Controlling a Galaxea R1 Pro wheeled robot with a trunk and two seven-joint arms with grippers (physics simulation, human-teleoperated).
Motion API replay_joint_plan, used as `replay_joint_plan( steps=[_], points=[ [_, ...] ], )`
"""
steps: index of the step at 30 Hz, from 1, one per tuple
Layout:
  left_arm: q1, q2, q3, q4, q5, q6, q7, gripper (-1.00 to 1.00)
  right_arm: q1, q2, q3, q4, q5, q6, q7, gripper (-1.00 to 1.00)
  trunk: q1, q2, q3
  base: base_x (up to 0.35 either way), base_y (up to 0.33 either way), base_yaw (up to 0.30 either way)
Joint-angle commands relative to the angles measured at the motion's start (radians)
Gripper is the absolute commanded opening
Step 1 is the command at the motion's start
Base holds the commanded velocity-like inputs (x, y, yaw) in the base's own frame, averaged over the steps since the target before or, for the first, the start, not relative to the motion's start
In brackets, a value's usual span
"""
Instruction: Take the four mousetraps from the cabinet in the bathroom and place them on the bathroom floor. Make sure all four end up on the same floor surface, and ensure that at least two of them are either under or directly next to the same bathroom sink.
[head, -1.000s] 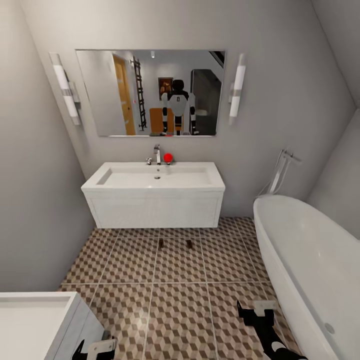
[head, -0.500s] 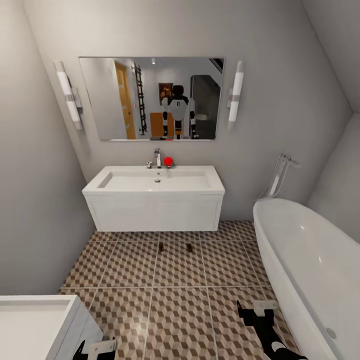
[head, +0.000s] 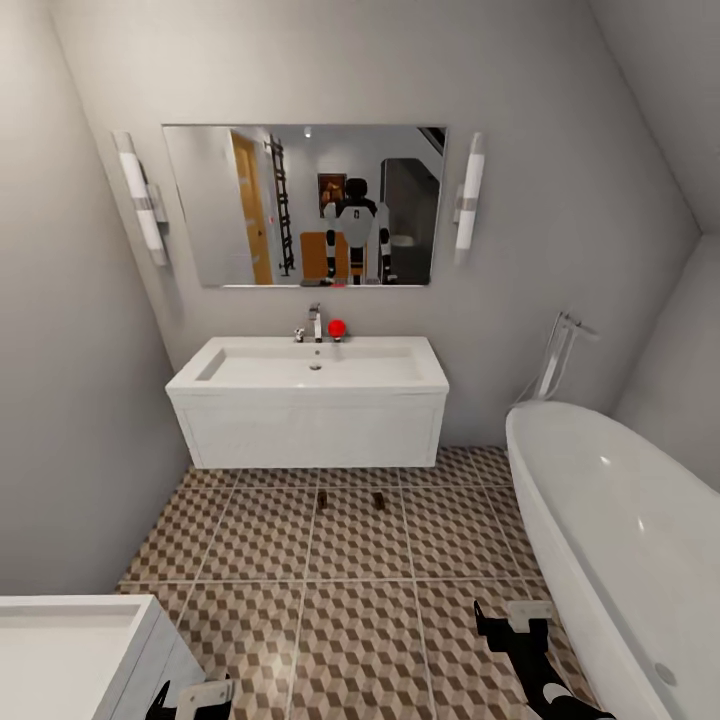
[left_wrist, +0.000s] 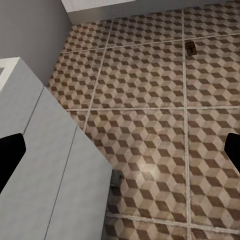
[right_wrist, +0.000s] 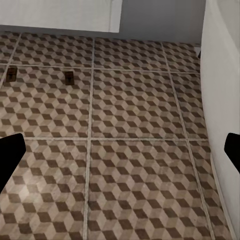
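Head view: two mousetraps (head: 351, 500) on bathroom floor (head: 350, 620) just before sink (head: 310, 372); likely light, stiff, best pinched by wooden edges. Both fingers spread, empty.

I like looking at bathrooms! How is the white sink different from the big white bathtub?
The sink is a long box shape with straight edges, while the bathtub is rounded and oval. The sink hangs on the wall with a gap above the tiled floor; the bathtub stands along the right side of the room. The sink's tap sits on its back edge; the bathtub's tap rises behind it. Both are white.
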Motion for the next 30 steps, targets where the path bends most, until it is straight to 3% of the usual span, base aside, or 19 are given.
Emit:
replay_joint_plan(
  steps=[1,14,30],
  points=[
    [-0.002,-0.001,-0.009,0.004,0.008,-0.006,0.001,1.0,-0.001,0.0,0.009,0.0,-0.004,-0.002,-0.005,1.0,0.001,-0.002,-0.002,0.0,0.0,0.0],
    [-0.001,-0.002,-0.009,0.004,0.008,-0.004,0.0,1.0,-0.001,-0.001,0.008,0.0,-0.004,-0.001,-0.006,1.0,0.001,-0.002,-0.001,-0.016,0.0,0.0],
    [0.006,-0.004,-0.009,0.004,0.008,-0.004,0.0,1.0,-0.001,-0.002,0.008,0.0,-0.004,-0.001,-0.007,1.0,0.001,-0.002,-0.001,-0.291,0.0,0.0]
  ],
)
